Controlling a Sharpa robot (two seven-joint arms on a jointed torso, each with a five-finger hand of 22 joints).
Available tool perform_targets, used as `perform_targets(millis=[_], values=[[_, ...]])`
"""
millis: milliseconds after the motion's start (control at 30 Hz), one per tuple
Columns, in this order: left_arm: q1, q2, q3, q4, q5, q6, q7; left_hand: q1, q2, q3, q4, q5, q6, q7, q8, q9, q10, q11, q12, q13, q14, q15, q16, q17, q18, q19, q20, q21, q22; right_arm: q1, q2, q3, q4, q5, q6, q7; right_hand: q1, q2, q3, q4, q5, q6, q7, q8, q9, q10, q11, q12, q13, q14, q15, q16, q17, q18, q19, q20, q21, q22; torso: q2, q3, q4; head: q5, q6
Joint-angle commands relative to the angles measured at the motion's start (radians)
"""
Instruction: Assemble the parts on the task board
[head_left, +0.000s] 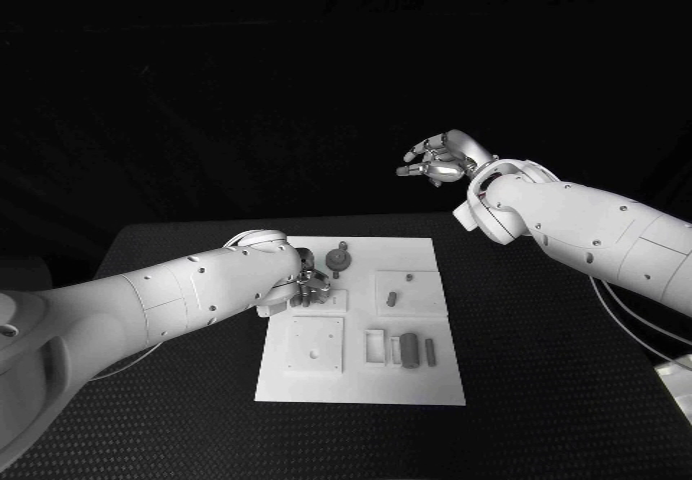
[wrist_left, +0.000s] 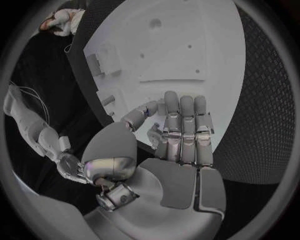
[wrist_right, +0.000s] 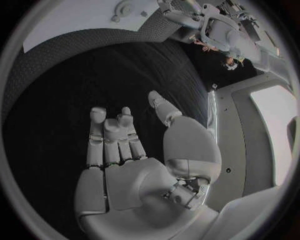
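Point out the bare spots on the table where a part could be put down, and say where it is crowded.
Bare black table lies right of the task board, under the raised right robot hand, and also beyond the board's far edge. On the board, the near strip along its front edge is bare. Crowded: the board's left far corner, where the left robot hand sits low among the parts.

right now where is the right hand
In the head view the right hand is raised beyond the table's far edge, away from the task board, holding nothing.
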Motion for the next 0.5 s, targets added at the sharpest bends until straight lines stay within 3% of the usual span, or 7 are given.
perform_targets(millis=[33,500], values=[[-0.005,0.004,-0.002,-0.002,-0.025,0.008,-0.003,0.000,0.010,0.004,0.005,-0.002,0.113,-0.096,0.002,0.003,0.000,-0.006,0.005,-0.002,-0.004,-0.001,0.005,-0.004,-0.003,0.002,-0.002,-0.001,0.020,0.000,0.001,0.001,0.001,-0.009,0.013,0.006,0.003,0.011,-0.001,-0.005,0.005,-0.004,0.008,-0.001,-0.001,-0.009,-0.001,0.006,-0.001,-0.006,-0.001,0.001,-0.001,0.013,-0.006,-0.002,-0.005,0.014,0.000,0.0001,-0.0003,0.000,0.000],[-0.014,0.014,-0.002,-0.013,-0.025,-0.001,0.002,-0.035,0.028,-0.010,0.040,-0.055,0.120,-0.098,-0.003,0.007,0.001,-0.008,0.014,-0.012,-0.012,-0.003,0.043,-0.057,-0.003,0.003,-0.003,-0.002,0.019,0.000,0.002,0.001,0.000,-0.009,0.017,0.006,0.004,0.011,-0.001,-0.007,0.005,-0.004,0.008,-0.001,-0.001,-0.010,-0.001,0.006,-0.002,-0.006,-0.001,0.001,-0.001,0.013,-0.006,-0.002,-0.005,0.014,0.000,0.0003,-0.0008,-0.003,-0.001]])
